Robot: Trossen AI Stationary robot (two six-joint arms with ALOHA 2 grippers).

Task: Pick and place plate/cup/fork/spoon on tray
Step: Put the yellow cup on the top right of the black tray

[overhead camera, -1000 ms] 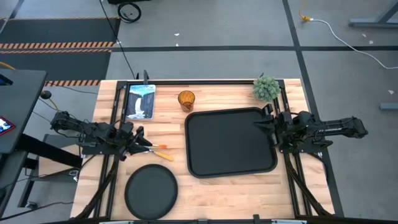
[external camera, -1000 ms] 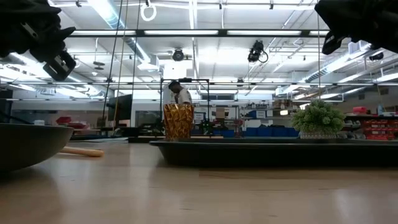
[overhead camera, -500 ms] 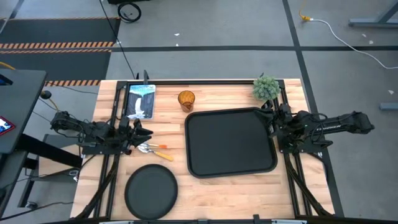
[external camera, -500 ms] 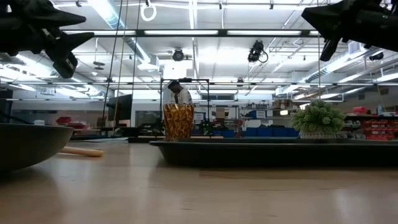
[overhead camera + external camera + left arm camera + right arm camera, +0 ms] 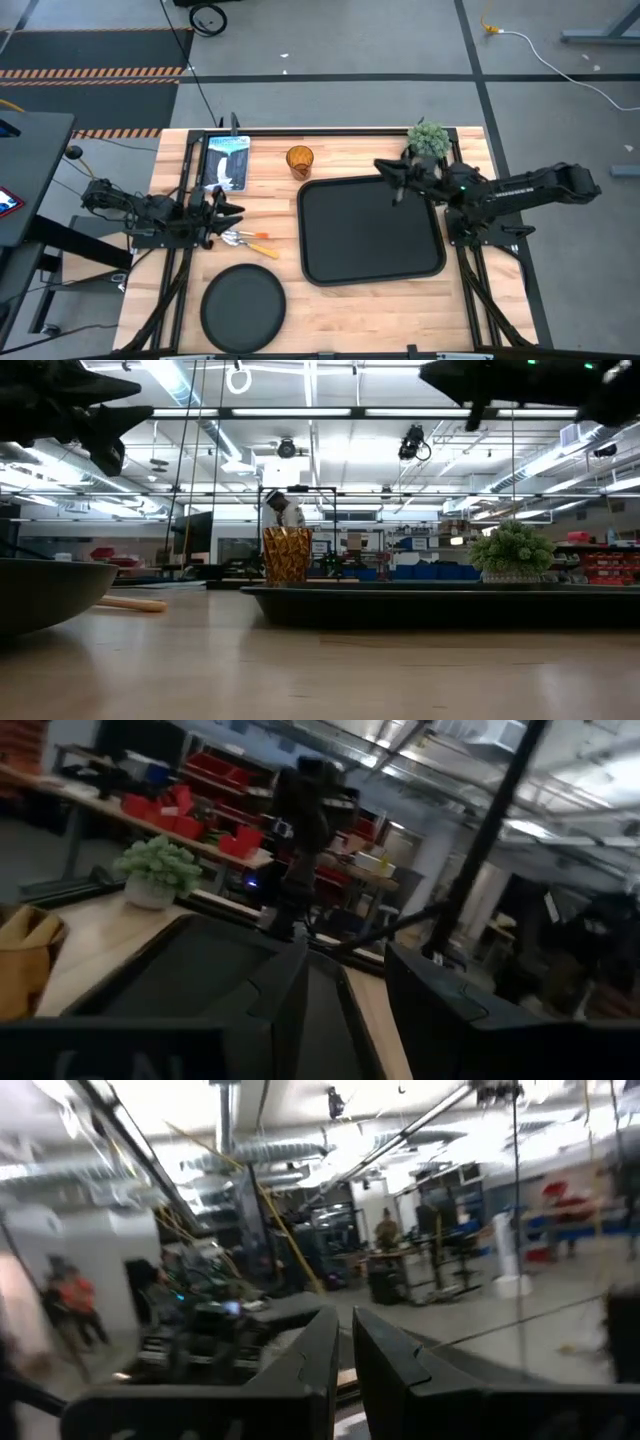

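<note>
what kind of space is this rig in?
Probably a robotics lab or workshop: exposed ceiling ducts and strip lights, shelving with red bins, and a person working at benches beyond the wooden table.

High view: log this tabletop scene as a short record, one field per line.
tray: large black rectangular tray, nothing on it
plate: round matte black plate, on the wood near the front edge
cup: amber tumbler, behind the tray
cutlery: orange-handled fork and spoon, beside the left gripper
left gripper: open, empty
right gripper: above the tray's far edge, fingers nearly together, empty
</note>
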